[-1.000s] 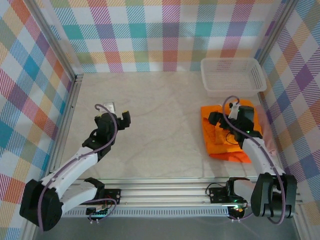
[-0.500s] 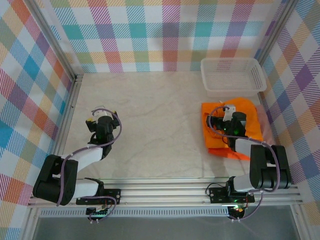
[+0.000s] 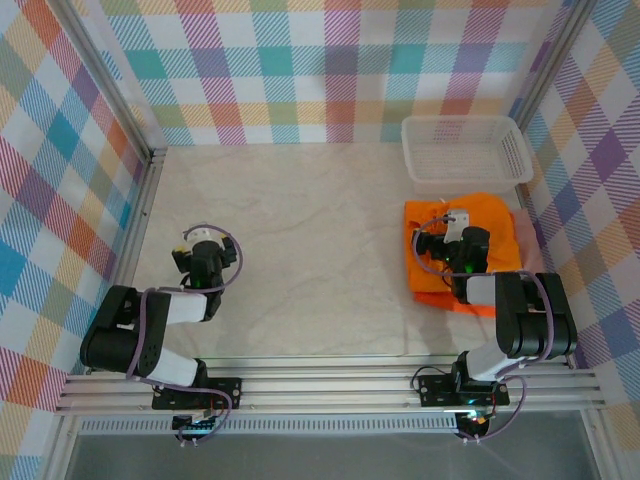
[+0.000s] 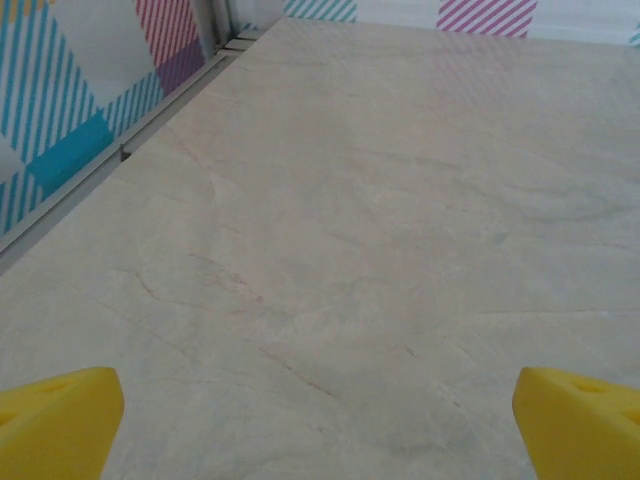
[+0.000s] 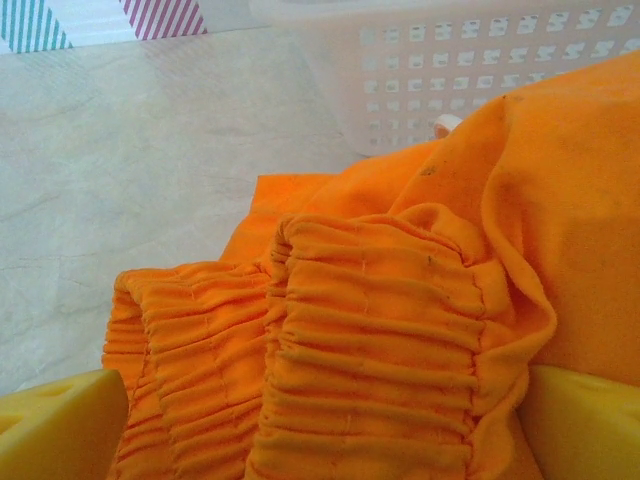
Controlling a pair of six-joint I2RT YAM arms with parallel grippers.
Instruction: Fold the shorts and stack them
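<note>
Orange shorts [image 3: 495, 232] lie folded in a pile at the right of the table, with a strip of dusty pink shorts [image 3: 531, 262] showing at the pile's right edge. In the right wrist view two gathered orange waistbands [image 5: 370, 330] lie side by side, one overlapping the other. My right gripper [image 3: 440, 243] hangs open just above the pile's left part. Its yellow fingertips [image 5: 60, 425] stand wide on either side of the waistbands and grip nothing. My left gripper [image 3: 202, 248] is open over bare table at the left, its fingertips [image 4: 60, 420] far apart.
A white mesh basket [image 3: 465, 150] stands at the back right, just beyond the pile, and its wall [image 5: 480, 70] rises close behind the shorts. Checked walls and a metal rail [image 3: 140, 230] bound the table. Both arms are folded back near their bases.
Both arms have lowered their grippers. The left gripper moved left and nearer. The right gripper stayed over the pile. Jaws stayed open.
</note>
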